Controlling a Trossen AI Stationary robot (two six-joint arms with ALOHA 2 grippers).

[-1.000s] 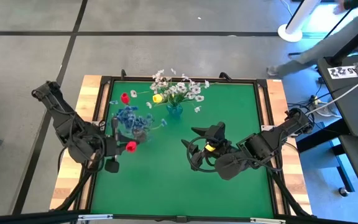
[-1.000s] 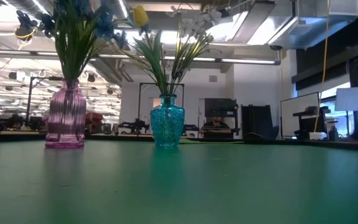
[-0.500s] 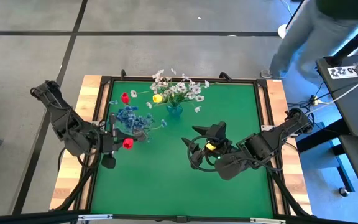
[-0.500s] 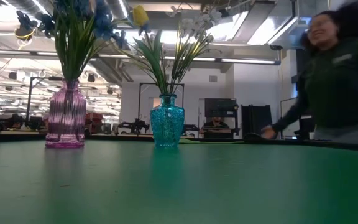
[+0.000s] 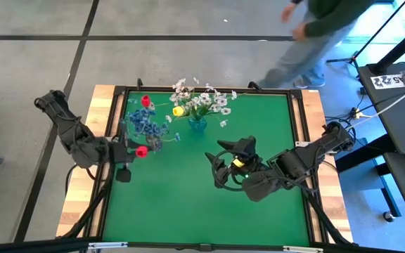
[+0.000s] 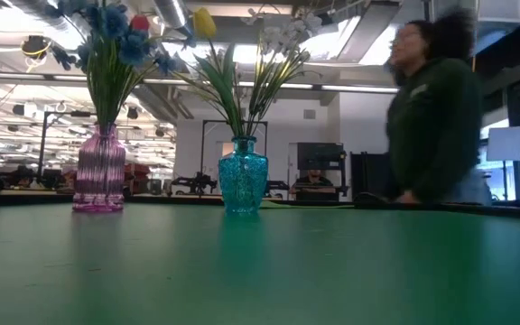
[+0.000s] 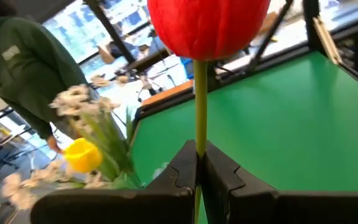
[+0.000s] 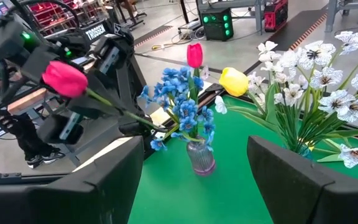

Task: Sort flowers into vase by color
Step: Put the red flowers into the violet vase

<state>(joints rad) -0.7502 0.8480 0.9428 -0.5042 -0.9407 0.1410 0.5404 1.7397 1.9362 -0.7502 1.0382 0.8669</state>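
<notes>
One red tulip (image 7: 207, 25) is pinched by its stem in the left gripper (image 7: 200, 163), presumably bound for the pink vase (image 6: 98, 170) (right gripper (image 5: 220, 169) waits, spread wide and empty).

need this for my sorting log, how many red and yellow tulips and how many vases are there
red tulips: 2, one in the left gripper, one in the pink vase
yellow tulips: 1
vases: 2, pink and blue vase
total: 5

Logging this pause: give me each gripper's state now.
Left gripper: shut on the red tulip stem.
Right gripper: open, holding nothing.
</notes>
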